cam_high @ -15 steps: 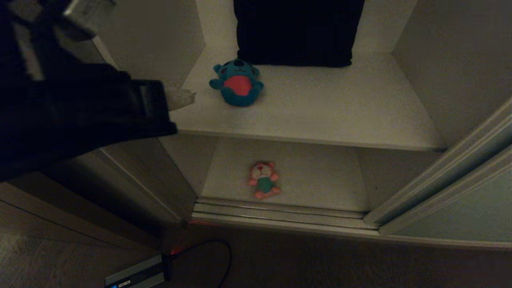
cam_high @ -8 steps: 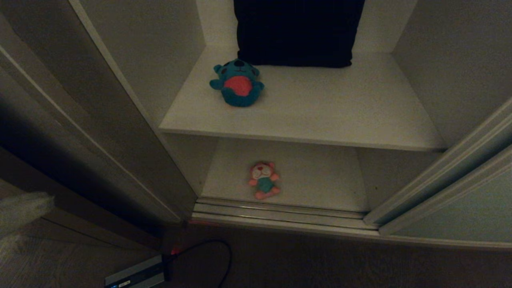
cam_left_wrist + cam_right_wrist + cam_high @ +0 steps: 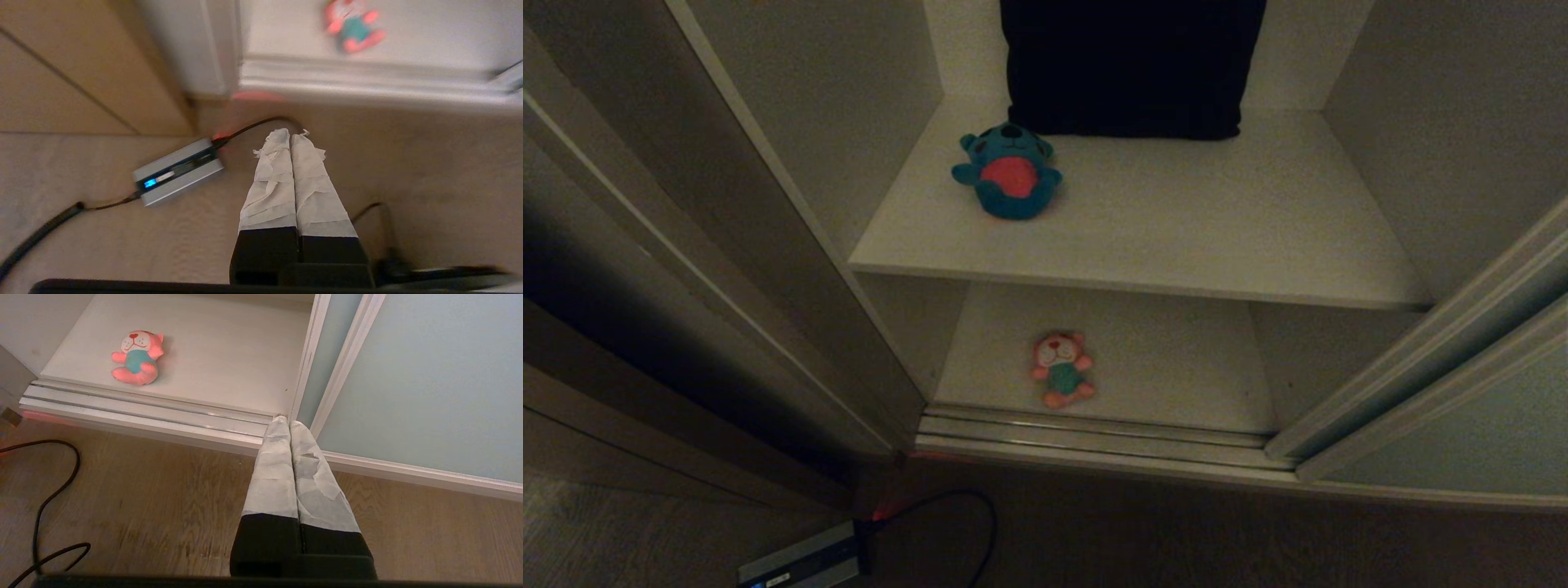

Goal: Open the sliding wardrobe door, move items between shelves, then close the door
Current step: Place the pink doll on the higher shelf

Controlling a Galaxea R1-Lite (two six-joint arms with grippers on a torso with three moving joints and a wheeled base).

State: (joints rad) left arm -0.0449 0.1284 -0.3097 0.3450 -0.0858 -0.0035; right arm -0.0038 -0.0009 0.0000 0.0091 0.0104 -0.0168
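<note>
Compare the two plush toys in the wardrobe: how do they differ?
The teal bear has a red belly; the pink toy wears a teal shirt and has a white face. The teal bear lies on the upper shelf beside the dark folded cloth; the pink toy lies alone on the bottom shelf. Both lie face up.

Dim room, wood-grain floor [image 3: 122,506] with a black cable [image 3: 45,490] looping to a small grey box [image 3: 178,171] showing a blue light, brown wooden panel [image 3: 61,69] beside the wardrobe
</note>
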